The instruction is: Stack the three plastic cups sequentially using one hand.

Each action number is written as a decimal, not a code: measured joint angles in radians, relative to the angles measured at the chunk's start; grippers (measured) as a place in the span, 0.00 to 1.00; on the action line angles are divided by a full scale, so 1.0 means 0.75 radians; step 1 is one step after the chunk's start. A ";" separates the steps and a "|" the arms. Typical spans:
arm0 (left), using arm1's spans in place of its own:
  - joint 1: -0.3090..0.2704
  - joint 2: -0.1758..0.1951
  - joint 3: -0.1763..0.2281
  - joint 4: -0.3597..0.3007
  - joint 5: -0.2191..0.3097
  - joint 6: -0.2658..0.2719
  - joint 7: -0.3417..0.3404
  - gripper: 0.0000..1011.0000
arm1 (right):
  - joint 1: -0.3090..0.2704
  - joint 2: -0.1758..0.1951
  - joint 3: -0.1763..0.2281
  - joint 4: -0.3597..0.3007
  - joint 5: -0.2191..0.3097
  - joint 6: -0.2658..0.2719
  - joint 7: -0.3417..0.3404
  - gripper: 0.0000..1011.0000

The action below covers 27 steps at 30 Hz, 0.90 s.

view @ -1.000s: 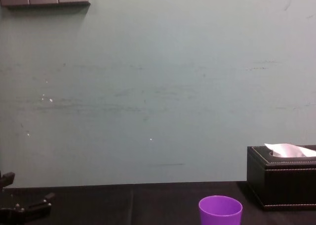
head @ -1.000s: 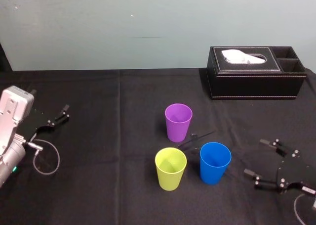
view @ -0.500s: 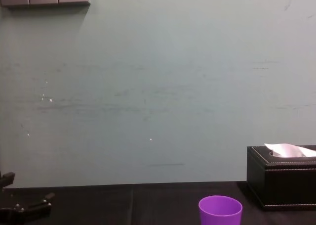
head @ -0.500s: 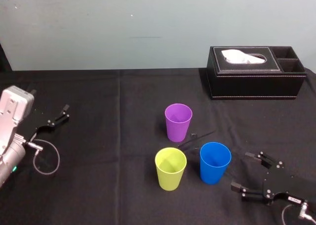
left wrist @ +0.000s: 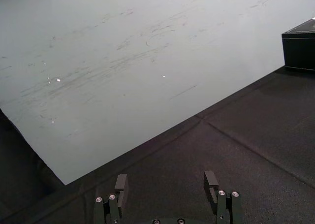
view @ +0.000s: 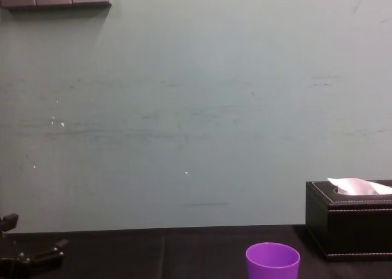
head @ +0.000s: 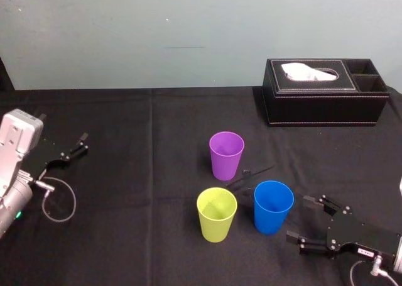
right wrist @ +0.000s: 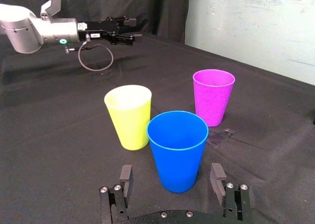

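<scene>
We see three cups standing upright and unstacked on the black table [head: 138,173]: the purple cup [head: 227,155] behind, and the yellow-green cup [head: 217,214] and blue cup [head: 273,207] side by side in front. The right gripper [head: 299,219] sits just right of the blue cup, fingers spread, apparently not touching it. The left gripper [head: 81,143] rests far left, fingers also apart.

Purple tapered plastic cup [head: 227,155], blue tapered plastic cup [head: 273,207], yellow-green tapered plastic cup [head: 217,214] — all plain, unpatterned; black bench cloth [head: 138,173].
</scene>
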 joint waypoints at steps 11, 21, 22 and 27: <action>0.000 0.000 0.000 0.000 0.000 0.000 0.000 1.00 | 0.037 -0.026 -0.023 0.016 0.017 0.032 0.003 0.99; 0.000 0.000 0.000 0.000 0.000 0.000 0.000 1.00 | 0.069 -0.045 -0.051 0.031 0.022 0.053 0.003 0.99; 0.000 0.000 0.000 0.000 0.000 0.000 0.000 1.00 | 0.071 -0.046 -0.053 0.031 0.023 0.053 0.003 0.99; 0.000 0.000 0.000 0.000 0.000 0.000 0.000 1.00 | 0.085 -0.052 -0.068 0.031 0.023 0.062 0.003 0.99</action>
